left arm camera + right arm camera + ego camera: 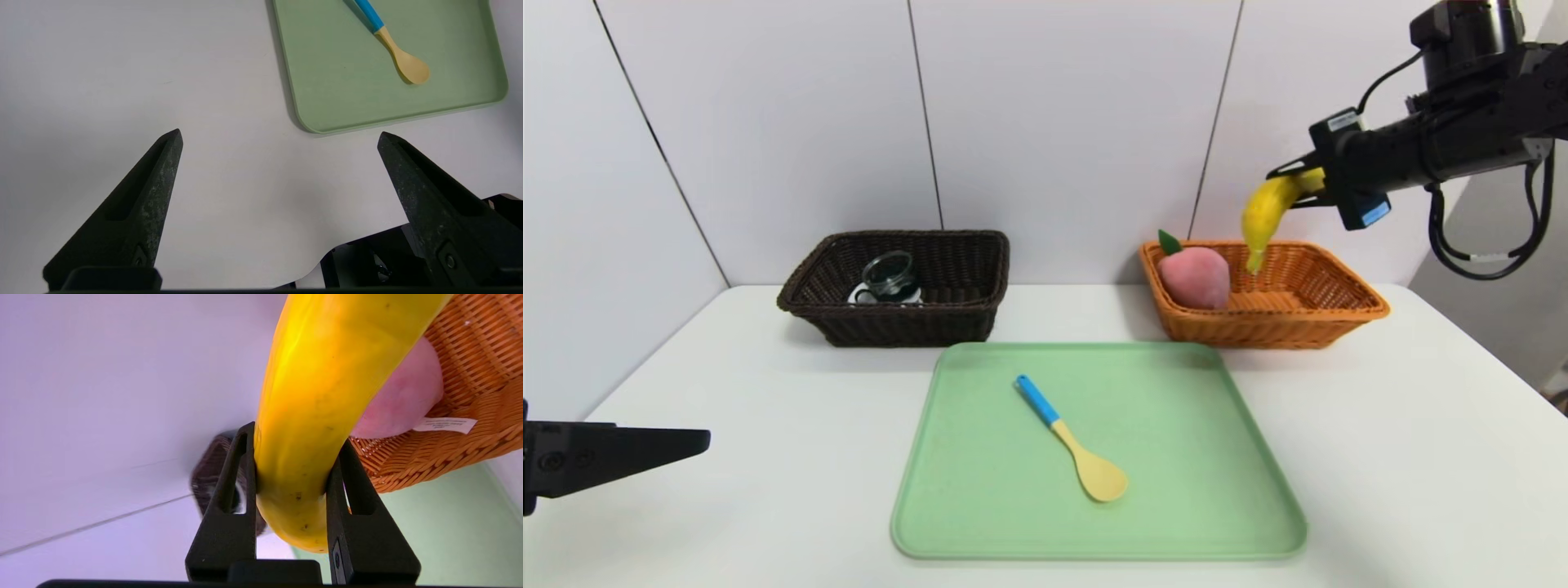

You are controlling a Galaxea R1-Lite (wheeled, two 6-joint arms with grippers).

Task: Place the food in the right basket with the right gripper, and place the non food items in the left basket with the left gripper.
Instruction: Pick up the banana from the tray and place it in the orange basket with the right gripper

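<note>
Your right arm reaches in from the upper right, stretched out high over the white table [1421, 457], with its right gripper [1298, 181] aimed left and down. Its black pointed fingers [229, 514] are clamped on one end of the banana [1267, 214], pressing both sides of the smooth yellow skin with its small dark specks. The curved fruit hangs down from those fingers, its free tip over the right basket [1339, 314], a rectangular orange wicker one with flared sides. Whether the tip touches the weave you cannot tell.

Your left arm hovers at the near left edge, its left gripper [280, 139] pointing toward the middle of the table. Its two scuffed black fingers [151, 192] are spread wide with nothing between them, only bare tabletop below.

Beyond and to the right of those spread fingers lies the flat green tray [1192, 514] with rounded corners and a low rim. Far ahead of them stands the left basket [931, 318], dark brown wicker of the same flared shape.

In the orange basket, just below and left of the clamped fingers, rests the soft pink plush peach [1194, 276] with its green leaf. The clear glass cup [888, 275] sits in the dark basket, over something white. The spoon [1072, 439], tan bowl and blue handle, lies diagonally on the tray.
</note>
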